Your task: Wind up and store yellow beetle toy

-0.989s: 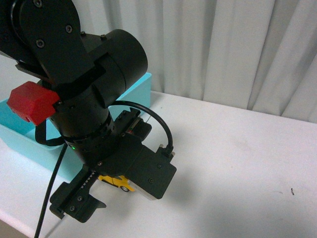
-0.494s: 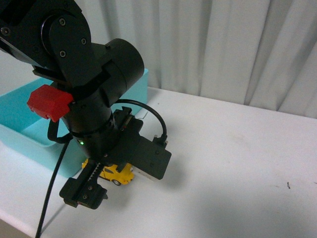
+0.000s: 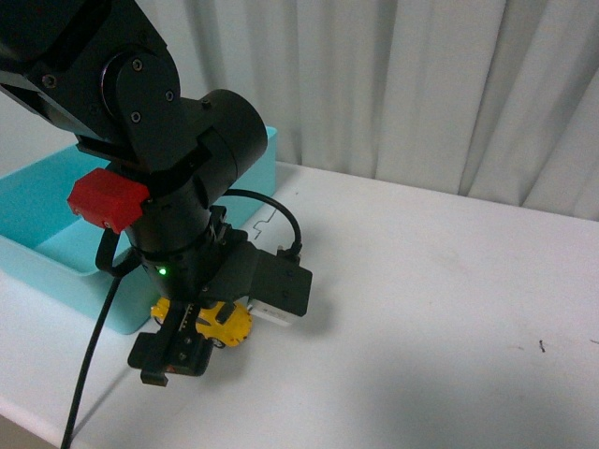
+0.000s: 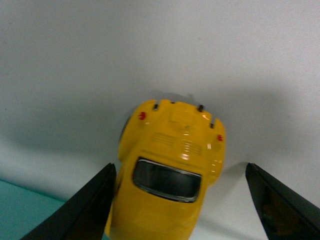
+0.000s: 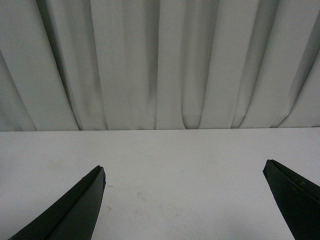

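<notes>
The bin (image 3: 65, 281) stands at the left of the table (image 3: 449, 309). Just beside the bin's near right corner, the beetle (image 3: 227, 323) sits on the table between the spread fingers (image 4: 95, 200) of the left gripper (image 4: 179, 170), ungripped. The right gripper (image 5: 185, 172), jaws also apart and holding nothing, faces the curtain (image 5: 160, 60).

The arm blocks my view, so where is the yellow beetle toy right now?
Front view, lower left: the yellow beetle toy sits on the white table beside the teal bin, between the open fingers of the left end effector.
</notes>
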Controlling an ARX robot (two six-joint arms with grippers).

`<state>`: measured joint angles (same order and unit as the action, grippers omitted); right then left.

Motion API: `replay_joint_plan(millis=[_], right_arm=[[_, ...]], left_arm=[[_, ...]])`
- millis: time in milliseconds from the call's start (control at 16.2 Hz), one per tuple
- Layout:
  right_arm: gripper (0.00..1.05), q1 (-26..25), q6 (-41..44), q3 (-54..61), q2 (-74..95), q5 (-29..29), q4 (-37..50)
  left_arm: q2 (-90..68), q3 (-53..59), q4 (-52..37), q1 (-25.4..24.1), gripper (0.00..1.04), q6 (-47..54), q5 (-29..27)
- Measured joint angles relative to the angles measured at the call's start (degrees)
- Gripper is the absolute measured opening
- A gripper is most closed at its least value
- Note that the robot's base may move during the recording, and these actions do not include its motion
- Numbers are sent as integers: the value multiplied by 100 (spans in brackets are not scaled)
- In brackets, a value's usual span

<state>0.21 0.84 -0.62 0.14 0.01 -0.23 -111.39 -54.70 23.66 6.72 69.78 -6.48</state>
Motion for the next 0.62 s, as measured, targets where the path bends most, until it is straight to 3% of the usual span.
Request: replay_joint_plan(millis=[185, 247, 494, 618], right_arm=[[98, 0, 0, 0, 0, 0, 0], [98, 0, 0, 0, 0, 2, 0], [98, 0, 0, 0, 2, 2, 2], [98, 0, 0, 0, 0, 0, 0]], left_arm=[[0, -116, 127, 46, 51, -350, -59], [0, -138, 179, 70, 47, -404, -85], [164, -273, 378, 299, 43, 291, 125], [461, -457, 518, 564, 42, 400, 527]])
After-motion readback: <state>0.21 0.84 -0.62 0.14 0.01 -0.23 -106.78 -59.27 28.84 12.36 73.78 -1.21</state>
